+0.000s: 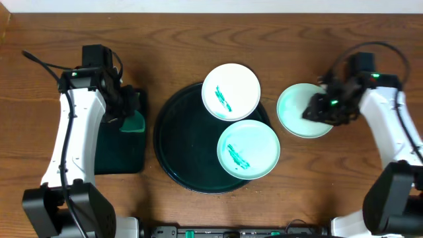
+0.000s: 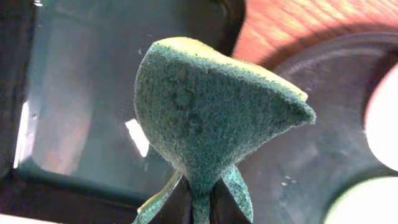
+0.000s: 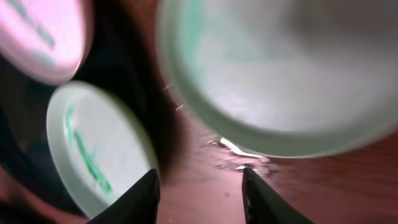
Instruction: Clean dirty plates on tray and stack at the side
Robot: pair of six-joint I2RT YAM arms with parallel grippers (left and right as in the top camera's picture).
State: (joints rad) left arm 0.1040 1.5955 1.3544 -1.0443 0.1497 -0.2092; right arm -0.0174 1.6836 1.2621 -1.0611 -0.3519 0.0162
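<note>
The left gripper [image 2: 199, 200] is pinching a green sponge [image 2: 205, 112] by its middle, holding it above a small rectangular tray [image 1: 119, 155] just left of the big round tray [image 1: 182, 139]. The right gripper [image 3: 200, 190] has its fingers spread with nothing between them, over the right edge of a mint plate [image 1: 296, 112] that lies on the wooden surface [image 1: 198, 39] beside the big round tray. A white plate [image 1: 230, 91] and a second mint plate [image 1: 248, 149], both smeared teal, sit on that tray's right side
</note>
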